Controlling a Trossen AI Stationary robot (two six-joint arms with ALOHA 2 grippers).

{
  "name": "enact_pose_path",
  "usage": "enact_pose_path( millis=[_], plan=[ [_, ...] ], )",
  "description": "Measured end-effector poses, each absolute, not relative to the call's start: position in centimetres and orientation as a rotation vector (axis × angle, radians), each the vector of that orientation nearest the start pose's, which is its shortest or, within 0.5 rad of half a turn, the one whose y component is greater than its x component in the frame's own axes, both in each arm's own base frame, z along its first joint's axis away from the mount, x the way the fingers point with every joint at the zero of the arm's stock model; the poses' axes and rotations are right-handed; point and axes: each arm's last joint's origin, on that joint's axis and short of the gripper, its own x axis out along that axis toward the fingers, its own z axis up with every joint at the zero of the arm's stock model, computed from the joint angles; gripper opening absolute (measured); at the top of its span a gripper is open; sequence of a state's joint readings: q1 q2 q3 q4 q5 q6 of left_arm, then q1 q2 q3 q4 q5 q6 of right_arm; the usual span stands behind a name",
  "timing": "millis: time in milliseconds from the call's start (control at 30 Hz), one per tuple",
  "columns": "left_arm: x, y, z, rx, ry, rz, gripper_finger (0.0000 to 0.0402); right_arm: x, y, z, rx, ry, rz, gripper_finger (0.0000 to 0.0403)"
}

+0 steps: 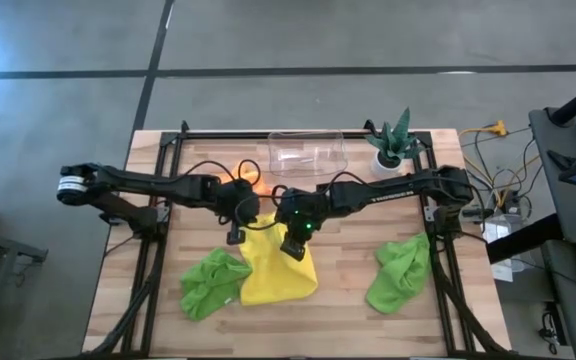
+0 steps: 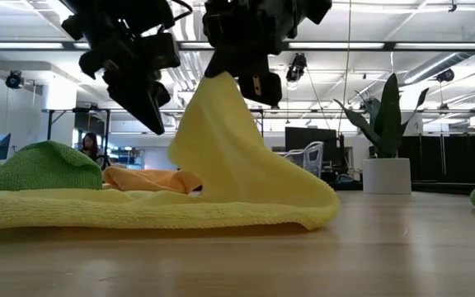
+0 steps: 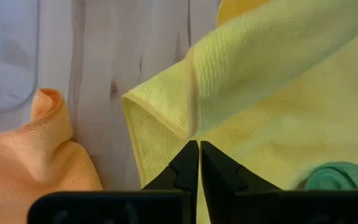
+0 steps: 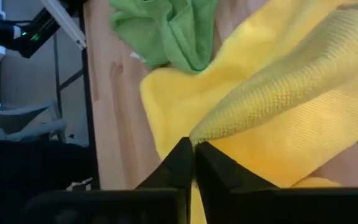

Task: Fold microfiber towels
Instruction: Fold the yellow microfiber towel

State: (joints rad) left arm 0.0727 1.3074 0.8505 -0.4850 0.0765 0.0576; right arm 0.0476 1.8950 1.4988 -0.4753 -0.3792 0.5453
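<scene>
The right pincer (image 1: 293, 245) pinches a corner of the yellow towel (image 1: 276, 275) and holds it raised above the wooden tabletop (image 1: 348, 310), the rest of the cloth spreading flat beneath it. Just beside it, the left pincer (image 1: 236, 234) hangs pressed together and empty, its tips above the towel's far edge. An orange towel (image 3: 36, 155) lies crumpled beyond the left pincer. One lime green towel (image 1: 213, 282) is bunched against the yellow cloth's edge on the left pincer's side; another lime green towel (image 1: 400, 270) lies well apart, out past the right pincer.
</scene>
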Motion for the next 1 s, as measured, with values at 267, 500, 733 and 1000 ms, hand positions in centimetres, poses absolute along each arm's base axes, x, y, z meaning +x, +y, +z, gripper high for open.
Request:
enact_pose_path(
  millis=[267,500,733,1000],
  plan=[
    [20.9,1.3,26.3,-0.198,0.896,0.06,0.0001,42.3,2.5,25.1,0.705,0.835,0.179,0.0009],
    [16.3,0.9,30.5,-0.325,0.644,0.098,0.0,43.4,2.1,25.2,0.761,0.738,0.188,0.0009],
    [13.9,0.9,32.2,-0.396,0.492,0.155,0.0,45.2,2.1,22.2,0.832,0.73,0.193,0.0009],
    [14.2,1.0,32.1,-0.392,0.493,0.172,0.0,47.7,2.1,18.3,0.855,0.783,0.165,0.0009]
  ],
)
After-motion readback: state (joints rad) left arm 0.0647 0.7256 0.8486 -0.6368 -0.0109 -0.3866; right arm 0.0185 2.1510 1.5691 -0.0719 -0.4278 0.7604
